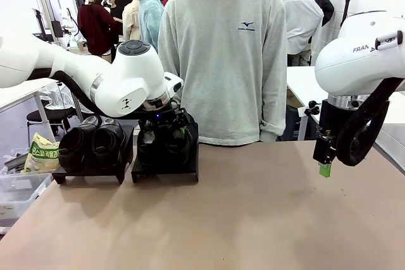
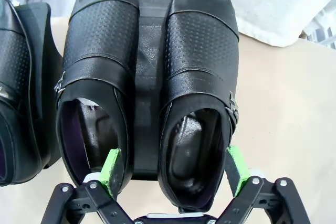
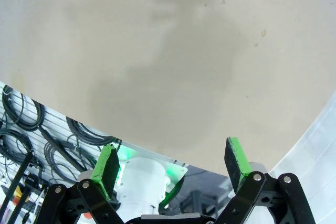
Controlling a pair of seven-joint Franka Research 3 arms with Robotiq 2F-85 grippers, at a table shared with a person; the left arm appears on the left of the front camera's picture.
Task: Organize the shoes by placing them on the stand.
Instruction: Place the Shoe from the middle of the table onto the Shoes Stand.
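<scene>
Stands: two black stands sit side by side on the brown table (image 1: 253, 219), at its far edge in front of the person (image 1: 221, 49); the right-hand stand (image 1: 166, 167) is the landmark here.
Shoes on landmark stand: a pair of glossy black shoes (image 2: 152, 93) rests on it, toes pointing away from the left wrist camera, a strip of the stand showing between them.
Other pair (image 1: 92, 143): on the neighbouring stand (image 1: 88, 170), just to the left of the landmark stand.
Left gripper (image 2: 173, 169): directly above the landmark stand, jaws spread wide; one green pad sits inside the opening of one shoe, the other at the outer side of the second shoe. Nothing is clamped.
Right gripper (image 1: 324, 167): well to the right of the landmark stand, above bare table, jaws apart and holding nothing.
Snack bag (image 1: 41, 154): left of both stands, off the table edge.
</scene>
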